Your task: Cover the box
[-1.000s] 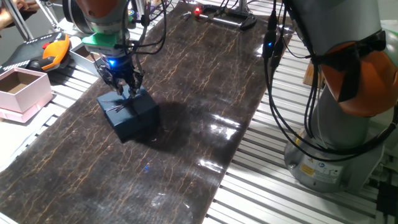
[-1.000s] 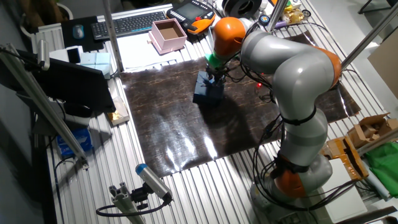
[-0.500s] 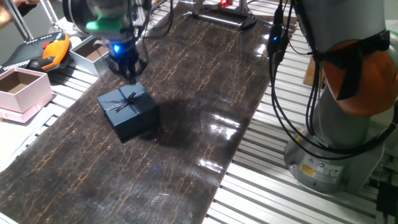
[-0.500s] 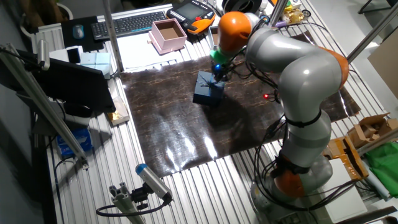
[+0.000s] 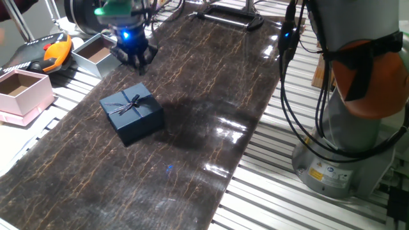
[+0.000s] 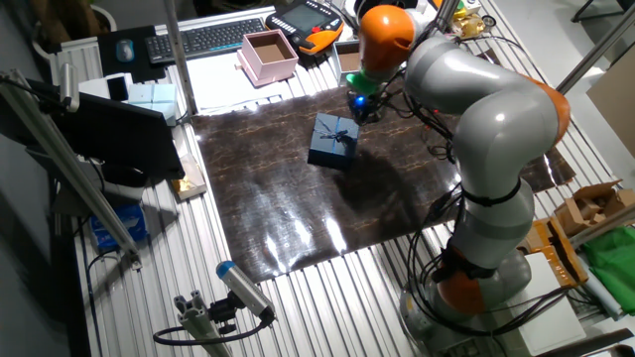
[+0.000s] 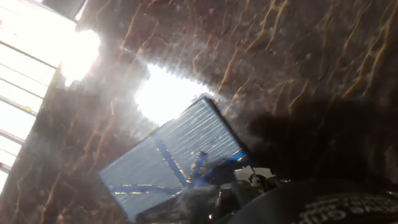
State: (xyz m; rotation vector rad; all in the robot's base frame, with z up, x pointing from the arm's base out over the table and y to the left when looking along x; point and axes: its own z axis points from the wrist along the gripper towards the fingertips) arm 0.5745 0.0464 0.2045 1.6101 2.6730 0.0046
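Observation:
The navy-blue box (image 5: 131, 114) sits on the dark marbled mat (image 5: 211, 83) with its lid on and the ribbon bow on top. It also shows in the other fixed view (image 6: 333, 141), and its lid in the hand view (image 7: 169, 160). My gripper (image 5: 135, 59) hangs above the mat, beyond the box and clear of it, with its fingers closed and nothing between them. It shows in the other fixed view (image 6: 363, 107) to the upper right of the box.
An open pale pink box (image 5: 23, 93) and a light grey box with brown inside (image 5: 94, 56) stand left of the mat, next to an orange pendant (image 5: 56, 50). A keyboard (image 6: 206, 38) lies further off. The robot base (image 5: 345, 153) stands at the right.
The gripper has let go of the lid, risen and moved away from the box. The lidded box has stayed in place.

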